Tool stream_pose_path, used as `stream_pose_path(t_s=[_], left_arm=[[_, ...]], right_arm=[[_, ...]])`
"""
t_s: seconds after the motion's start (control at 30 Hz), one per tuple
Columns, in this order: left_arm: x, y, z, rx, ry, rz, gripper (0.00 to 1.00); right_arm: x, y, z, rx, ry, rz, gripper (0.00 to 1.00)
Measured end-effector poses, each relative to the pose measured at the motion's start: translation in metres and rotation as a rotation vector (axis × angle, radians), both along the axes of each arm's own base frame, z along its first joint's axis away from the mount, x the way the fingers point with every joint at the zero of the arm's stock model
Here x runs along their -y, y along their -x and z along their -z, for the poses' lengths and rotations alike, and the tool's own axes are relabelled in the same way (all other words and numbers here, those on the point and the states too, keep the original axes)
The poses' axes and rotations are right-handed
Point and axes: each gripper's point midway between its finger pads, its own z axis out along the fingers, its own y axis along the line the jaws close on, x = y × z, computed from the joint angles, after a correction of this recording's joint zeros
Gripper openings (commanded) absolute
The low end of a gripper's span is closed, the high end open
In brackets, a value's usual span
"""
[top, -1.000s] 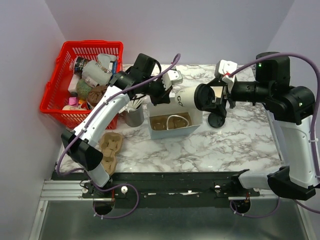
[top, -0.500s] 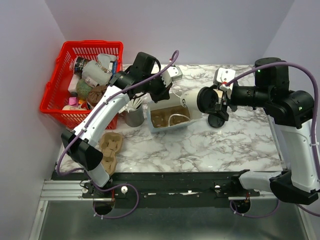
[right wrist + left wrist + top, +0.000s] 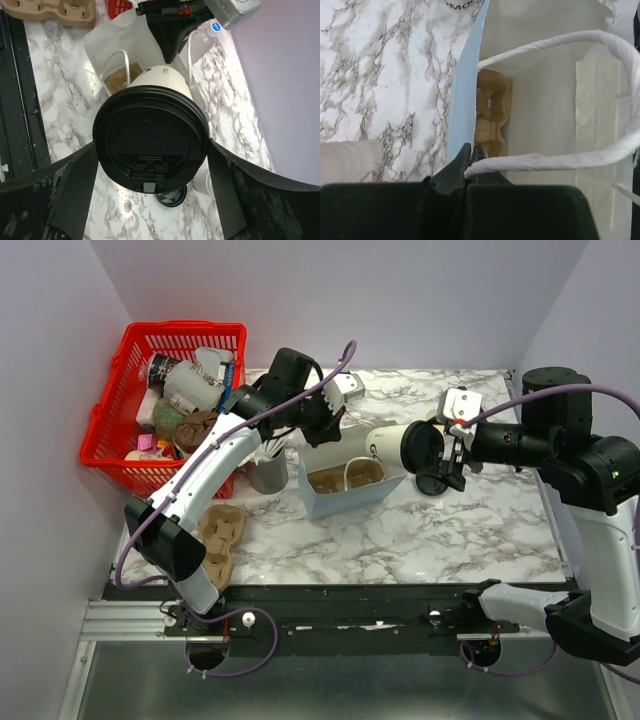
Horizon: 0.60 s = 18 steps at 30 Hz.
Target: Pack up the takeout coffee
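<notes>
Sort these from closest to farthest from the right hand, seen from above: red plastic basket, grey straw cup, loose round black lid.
1. Loose round black lid, just beside the right hand.
2. Grey straw cup, mid-table left.
3. Red plastic basket, far left.

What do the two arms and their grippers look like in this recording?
The left arm and right arm alternate black joints with white links. A purple cable trails along each. The left gripper and right gripper are black.
</notes>
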Motion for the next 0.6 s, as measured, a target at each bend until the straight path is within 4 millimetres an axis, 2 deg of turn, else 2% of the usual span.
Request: stream_pose_path(t_s=[0.3,0.6], left_arm=[[0.001,-0.001,0.004,0.011,-0.001,0.005,0.0],[0.003,0.014,0.006,0.124,-0.056,0.063,0.0]], right_arm=[[-0.004,-0.003,0.025,-0.074,0.043,-0.022,0.01],[-0.018,-0.036,0.059,-0.141,0.129,-0.047,0.01]])
